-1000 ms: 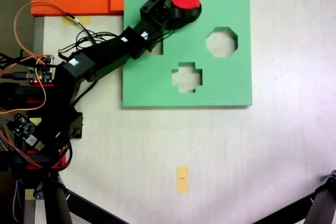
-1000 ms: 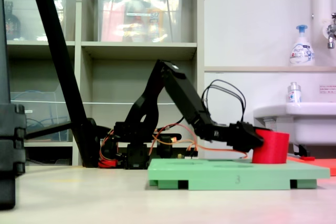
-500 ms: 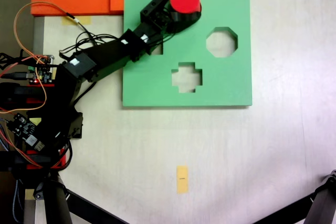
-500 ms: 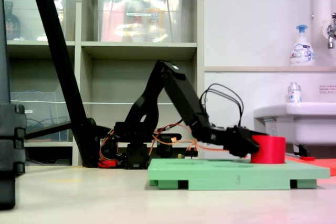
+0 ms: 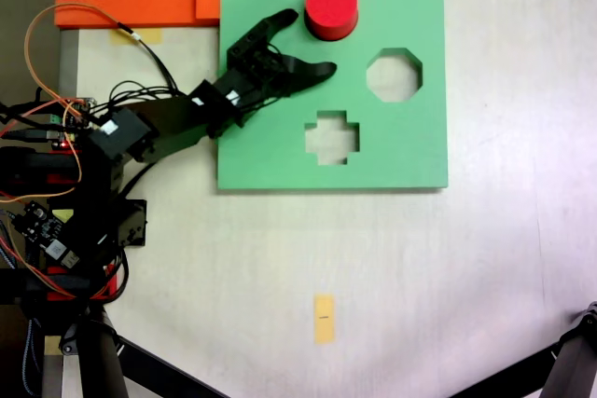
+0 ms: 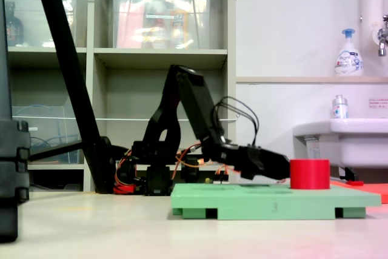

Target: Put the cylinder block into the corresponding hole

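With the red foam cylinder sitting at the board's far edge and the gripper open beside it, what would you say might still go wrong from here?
1. The red foam cylinder stands proud of the green foam board in a fixed view, so it may not be fully seated in the circular cut-out, which is hidden.
2. The open gripper has a fingertip close to the cylinder; a careless sweep might tip or drag it.

The black arm [image 5: 159, 128] reaches from the left edge toward the upper middle of the top-down fixed view. Its gripper [image 5: 312, 41] [image 6: 285, 168] hangs low, jaws spread wide and holding nothing.
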Robot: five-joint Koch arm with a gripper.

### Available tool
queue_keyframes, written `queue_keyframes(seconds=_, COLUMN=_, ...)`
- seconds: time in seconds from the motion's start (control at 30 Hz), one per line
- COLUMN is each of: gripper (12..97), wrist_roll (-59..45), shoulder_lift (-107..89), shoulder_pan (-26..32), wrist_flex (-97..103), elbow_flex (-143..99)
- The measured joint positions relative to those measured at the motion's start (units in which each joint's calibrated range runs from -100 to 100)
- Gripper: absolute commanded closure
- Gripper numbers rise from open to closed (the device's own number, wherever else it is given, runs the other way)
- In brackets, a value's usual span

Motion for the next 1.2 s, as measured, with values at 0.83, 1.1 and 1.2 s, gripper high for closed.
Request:
queue_keyframes(seconds=0.83, gripper=61.9, wrist_roll=-23.5, shoulder_lift=-88.4, shoulder_pan=-21.7, wrist_flex=-44.8, elbow_flex=-26.7)
queue_keyframes(seconds=1.1, gripper=57.1, wrist_roll=-48.4, shoulder_lift=-85.8, shoulder_pan=-27.1, wrist_flex=-45.0, elbow_flex=-44.8)
queue_keyframes(seconds=1.2, gripper=57.9, wrist_roll=-50.0, shoulder_lift=-80.6, shoulder_pan=-27.8, wrist_flex=-44.9, elbow_flex=-48.1)
